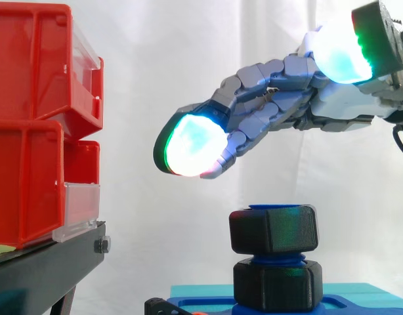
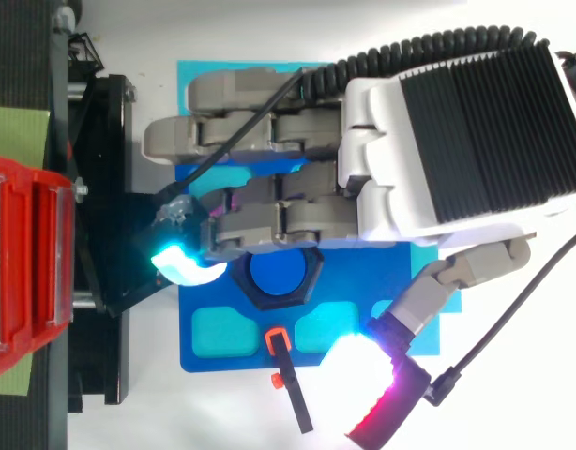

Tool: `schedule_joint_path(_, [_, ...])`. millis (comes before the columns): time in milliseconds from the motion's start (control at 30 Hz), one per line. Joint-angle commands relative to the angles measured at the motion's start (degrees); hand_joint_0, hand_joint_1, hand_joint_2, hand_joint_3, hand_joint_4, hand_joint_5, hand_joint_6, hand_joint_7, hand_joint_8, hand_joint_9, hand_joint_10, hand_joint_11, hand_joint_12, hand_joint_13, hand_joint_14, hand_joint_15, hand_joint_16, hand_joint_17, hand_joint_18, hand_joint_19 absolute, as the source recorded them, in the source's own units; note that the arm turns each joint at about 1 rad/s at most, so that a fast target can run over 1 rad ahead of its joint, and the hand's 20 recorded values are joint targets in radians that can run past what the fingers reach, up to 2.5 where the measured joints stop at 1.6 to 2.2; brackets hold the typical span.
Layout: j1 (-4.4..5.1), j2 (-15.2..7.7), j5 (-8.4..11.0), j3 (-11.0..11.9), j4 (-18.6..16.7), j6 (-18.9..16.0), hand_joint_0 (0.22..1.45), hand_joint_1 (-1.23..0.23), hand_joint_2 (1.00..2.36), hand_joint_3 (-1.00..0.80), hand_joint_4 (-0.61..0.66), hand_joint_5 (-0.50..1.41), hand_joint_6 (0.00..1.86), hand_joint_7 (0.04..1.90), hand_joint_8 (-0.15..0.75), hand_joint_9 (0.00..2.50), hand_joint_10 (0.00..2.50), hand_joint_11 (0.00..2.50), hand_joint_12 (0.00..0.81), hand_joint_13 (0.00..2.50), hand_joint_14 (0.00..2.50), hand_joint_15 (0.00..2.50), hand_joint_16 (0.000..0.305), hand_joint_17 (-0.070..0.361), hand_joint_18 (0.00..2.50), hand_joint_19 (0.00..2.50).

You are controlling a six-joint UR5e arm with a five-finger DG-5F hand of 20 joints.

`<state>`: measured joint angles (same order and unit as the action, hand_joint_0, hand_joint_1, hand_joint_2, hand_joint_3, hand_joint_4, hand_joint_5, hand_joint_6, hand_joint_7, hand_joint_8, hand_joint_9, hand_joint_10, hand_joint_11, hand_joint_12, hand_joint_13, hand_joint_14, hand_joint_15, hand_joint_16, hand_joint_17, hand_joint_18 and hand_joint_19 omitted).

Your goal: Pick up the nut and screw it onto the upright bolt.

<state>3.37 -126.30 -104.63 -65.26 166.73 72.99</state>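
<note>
White curtain [image 1: 188, 65] backs one blue bolt [image 2: 277, 272] carrying two black nuts [image 1: 274, 230]; the hand [image 1: 274, 85] hovers above, fingers loose, empty.

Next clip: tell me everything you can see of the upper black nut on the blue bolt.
The upper nut is black, six-sided and matte, plastic by its look, with rounded edges. It sits near the top of the upright blue bolt, about level, with the bolt's end just showing above it. A short stretch of blue thread separates it from a second black nut below. The open hand hangs above, not touching it.
</note>
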Motion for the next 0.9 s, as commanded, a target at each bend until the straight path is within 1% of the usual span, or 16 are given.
schedule_joint_path(0, [0.06,0.00,0.04,-0.04,0.96,0.04,0.43,-0.03,1.00,-0.50,0.14,-0.08,0.50,0.66,0.188,0.33,0.00,0.00,0.360,0.00,0.00,0.00,0.045,0.101,0.00,0.00])
schedule_joint_path(267, [0.06,0.00,-0.22,-0.04,2.72,1.54,0.44,-0.04,1.00,-0.50,0.14,-0.05,0.50,0.71,0.175,0.36,0.00,0.00,0.345,0.00,0.00,0.00,0.043,0.096,0.00,0.00])
schedule_joint_path(433, [0.06,0.00,0.04,-0.04,3.69,1.54,0.45,-0.06,1.00,-0.50,0.15,-0.05,0.50,0.75,0.178,0.39,0.00,0.00,0.340,0.00,0.00,0.00,0.041,0.093,0.00,0.00])
schedule_joint_path(500, [0.06,0.00,-0.05,-0.04,4.04,1.54,0.44,-0.05,1.00,-0.50,0.16,-0.06,0.50,0.75,0.182,0.37,0.00,0.00,0.340,0.00,0.00,0.00,0.041,0.093,0.00,0.00])
schedule_joint_path(600, [-0.20,0.00,-0.14,-0.04,4.21,1.54,0.44,-0.05,1.00,-0.50,0.18,-0.07,0.50,0.74,0.187,0.36,0.00,0.00,0.342,0.00,0.00,0.00,0.041,0.093,0.00,0.00])
schedule_joint_path(867, [-0.64,0.00,-0.14,-0.04,5.53,1.54,0.44,-0.08,1.00,-0.50,0.17,-0.07,0.50,0.75,0.192,0.37,0.00,0.00,0.346,0.01,0.00,0.00,0.042,0.094,0.00,0.00])
